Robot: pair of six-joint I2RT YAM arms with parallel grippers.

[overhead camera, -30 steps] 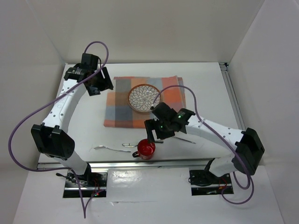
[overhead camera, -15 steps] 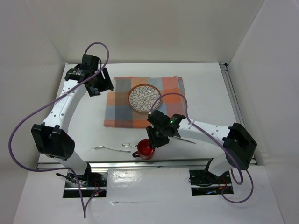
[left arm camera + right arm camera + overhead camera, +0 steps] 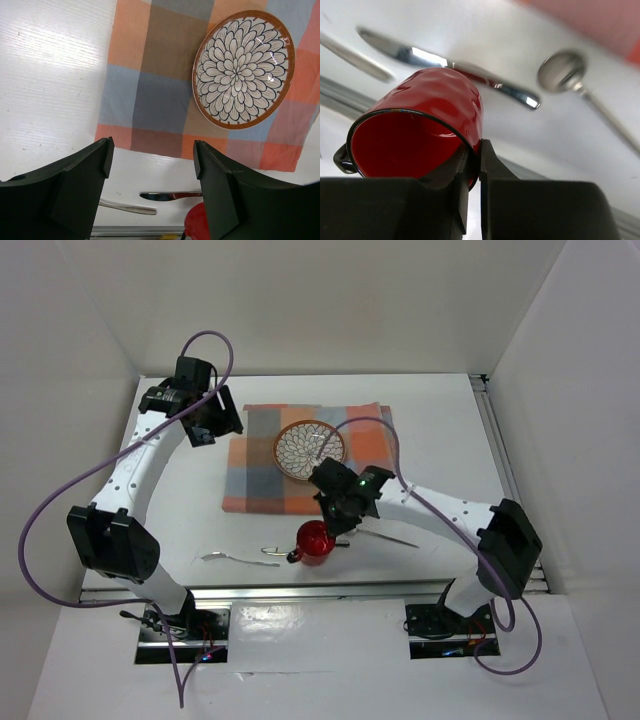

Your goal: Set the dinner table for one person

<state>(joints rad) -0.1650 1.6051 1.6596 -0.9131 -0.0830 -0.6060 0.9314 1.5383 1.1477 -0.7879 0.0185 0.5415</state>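
The red mug [image 3: 313,543] had shifted from its place by the near edge a little toward the checked cloth [image 3: 250,485] and was still about upright. The right gripper [image 3: 474,159] had closed and was pinching the mug's rim, one finger inside and one outside. Beyond the mug, a knife [image 3: 445,61] and a spoon [image 3: 561,70] lay on the dinner table [image 3: 440,430], the white top that stretched under both arms between white walls. The left gripper [image 3: 150,190] hovered with fingers spread at the cloth's far left corner. A patterned plate [image 3: 309,450] sat on the cloth.
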